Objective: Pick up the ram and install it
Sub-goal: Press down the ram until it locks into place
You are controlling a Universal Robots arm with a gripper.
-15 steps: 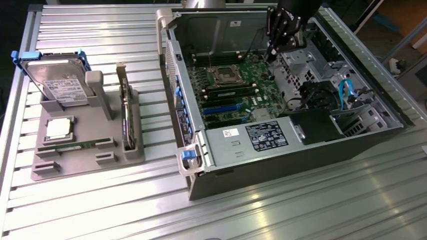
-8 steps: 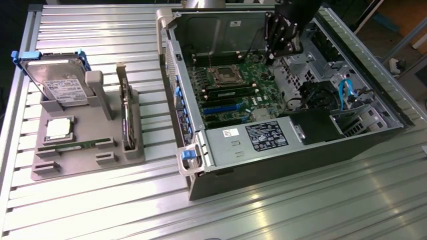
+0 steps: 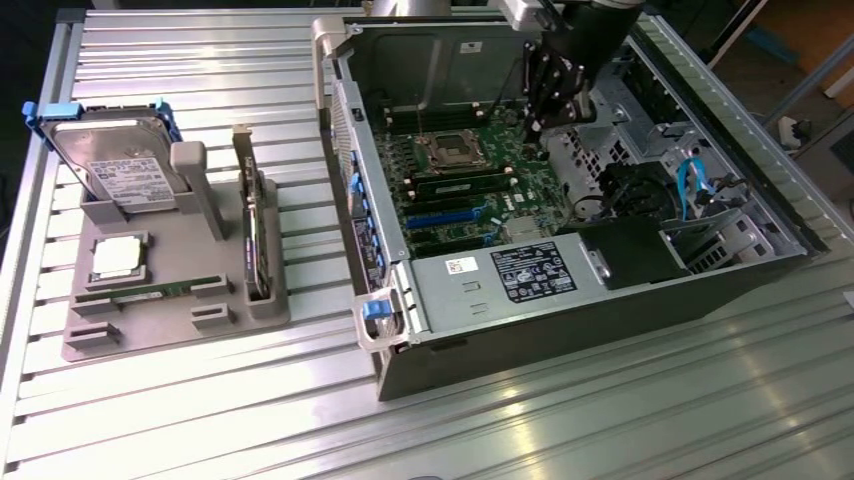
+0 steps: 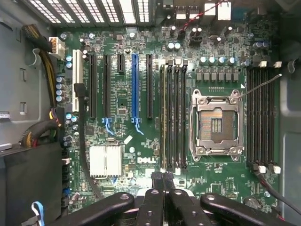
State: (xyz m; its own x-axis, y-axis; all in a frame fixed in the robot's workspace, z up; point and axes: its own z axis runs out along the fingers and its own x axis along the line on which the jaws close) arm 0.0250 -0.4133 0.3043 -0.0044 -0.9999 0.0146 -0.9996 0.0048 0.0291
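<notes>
One ram stick (image 3: 144,291) lies flat in a shallow groove near the front of the grey holder tray (image 3: 174,325), on the exterior view's left and well apart from me. Low tabs of the tray flank it, and the room above it is open. Just behind it sits the square silver processor (image 3: 118,257). The expansion card (image 3: 254,235) stands on edge along the tray's side nearest the computer. The hard drive (image 3: 114,165) stands upright in its blue-handled frame at the back.

My gripper (image 3: 558,118) hangs inside the open computer case (image 3: 534,330), above the motherboard (image 3: 467,190). My fingers (image 4: 157,186) are pressed together, pad against pad, and I see nothing between them.

Below me are a bank of four black memory slots (image 4: 173,117) and, beside it, the processor socket (image 4: 217,123) with its contact field showing. A second bank of slots (image 4: 262,117) runs along the socket's other side. The case walls stand all round the board, and cable bundles (image 4: 40,132) lie at one edge.

Both tray and case rest on a ribbed aluminium table (image 3: 601,420).
</notes>
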